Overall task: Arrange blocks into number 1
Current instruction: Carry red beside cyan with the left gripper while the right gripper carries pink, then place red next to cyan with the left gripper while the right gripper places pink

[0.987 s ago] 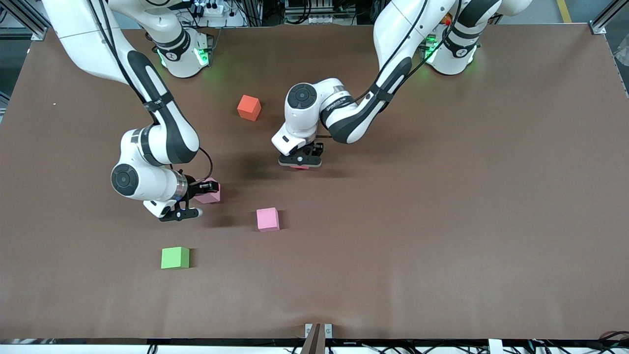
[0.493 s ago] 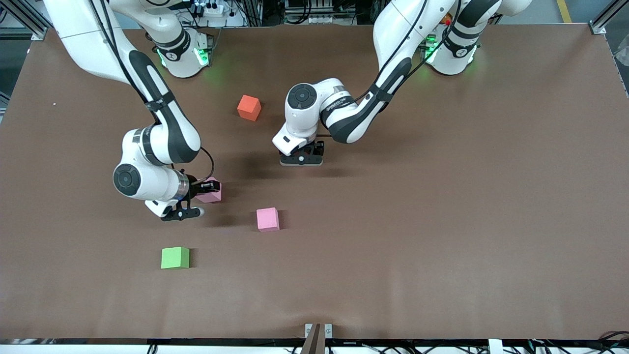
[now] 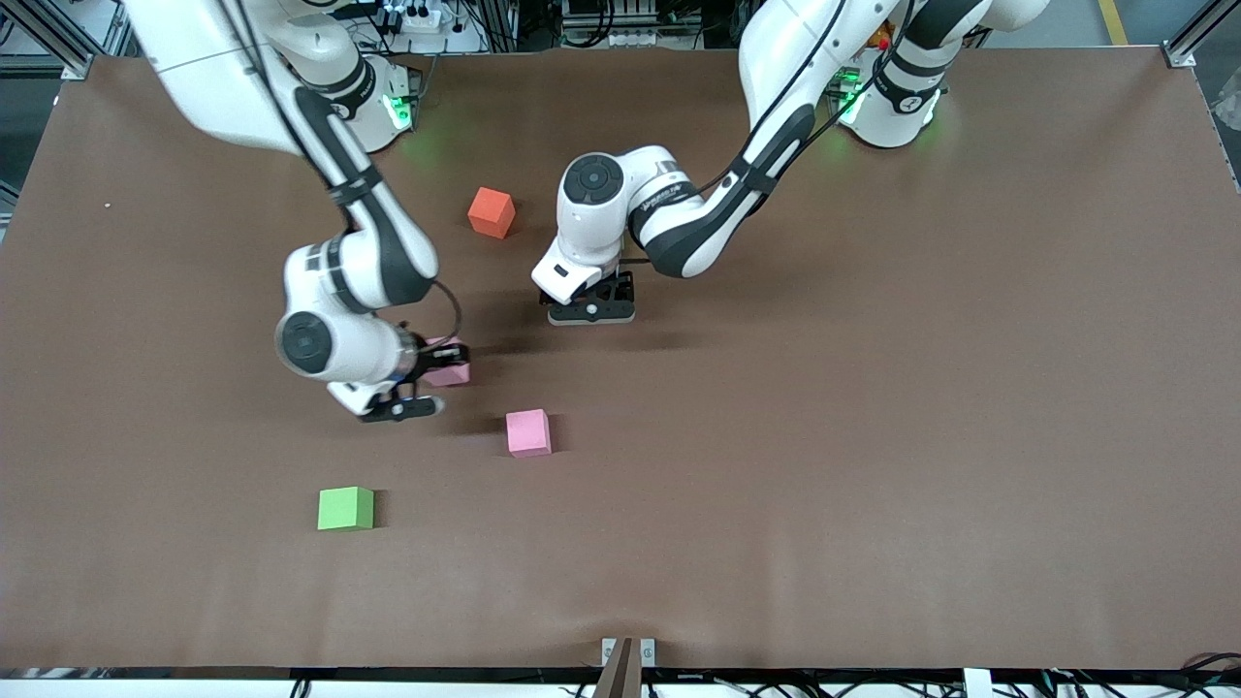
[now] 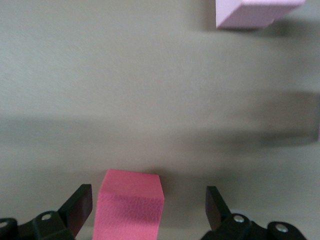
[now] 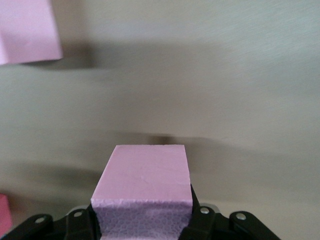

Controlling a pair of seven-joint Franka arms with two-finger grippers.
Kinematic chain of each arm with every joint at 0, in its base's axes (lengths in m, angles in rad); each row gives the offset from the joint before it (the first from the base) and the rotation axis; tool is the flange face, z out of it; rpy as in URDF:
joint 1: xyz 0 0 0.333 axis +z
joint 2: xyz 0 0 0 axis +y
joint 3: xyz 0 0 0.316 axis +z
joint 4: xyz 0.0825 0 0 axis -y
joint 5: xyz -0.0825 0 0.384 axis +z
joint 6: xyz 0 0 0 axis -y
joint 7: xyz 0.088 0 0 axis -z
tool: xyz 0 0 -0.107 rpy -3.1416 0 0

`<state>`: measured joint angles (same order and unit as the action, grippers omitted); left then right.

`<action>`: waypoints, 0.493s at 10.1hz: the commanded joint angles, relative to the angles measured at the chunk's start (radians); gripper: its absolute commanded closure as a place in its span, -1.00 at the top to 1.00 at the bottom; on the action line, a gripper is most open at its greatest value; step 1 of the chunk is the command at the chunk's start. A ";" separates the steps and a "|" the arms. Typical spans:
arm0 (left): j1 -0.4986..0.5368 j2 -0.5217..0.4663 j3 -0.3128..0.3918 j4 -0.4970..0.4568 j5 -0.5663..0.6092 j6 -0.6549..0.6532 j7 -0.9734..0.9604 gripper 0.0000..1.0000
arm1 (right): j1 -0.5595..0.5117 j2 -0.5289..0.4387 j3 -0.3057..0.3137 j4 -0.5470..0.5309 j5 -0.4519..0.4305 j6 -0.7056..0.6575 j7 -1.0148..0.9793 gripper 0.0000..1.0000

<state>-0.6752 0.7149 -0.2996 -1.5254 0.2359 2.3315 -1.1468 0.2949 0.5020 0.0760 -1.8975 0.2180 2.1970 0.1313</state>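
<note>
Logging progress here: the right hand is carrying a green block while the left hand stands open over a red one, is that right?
Not quite. The block in the right hand is a pink block, not green, as the right wrist view shows. The rest holds: the left hand stands open over the red block.

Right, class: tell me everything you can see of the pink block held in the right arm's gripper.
The pink block is a small matte cube of pale pink with a finely pebbled, foam-like face. It sits level and square, clamped between the fingers of the right gripper, which press on two opposite sides. It shows over the brown table, but whether it touches it cannot be told. A second pink block lies apart, nearer the front camera.
</note>
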 commanded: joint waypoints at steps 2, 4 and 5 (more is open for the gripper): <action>0.150 -0.204 -0.033 -0.030 0.020 -0.223 -0.001 1.00 | 0.120 -0.016 -0.005 0.017 0.015 0.009 0.155 -1.00; 0.257 -0.261 -0.073 -0.030 0.019 -0.305 0.013 1.00 | 0.182 0.015 -0.005 0.098 0.015 0.007 0.258 -1.00; 0.322 -0.287 -0.097 -0.030 0.019 -0.332 0.034 1.00 | 0.211 0.045 -0.005 0.151 0.015 0.007 0.339 -1.00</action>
<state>-0.4351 0.4732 -0.3490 -1.5213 0.2360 2.0303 -1.1280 0.4699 0.5052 0.0774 -1.8272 0.2192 2.2143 0.3806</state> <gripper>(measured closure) 0.000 0.396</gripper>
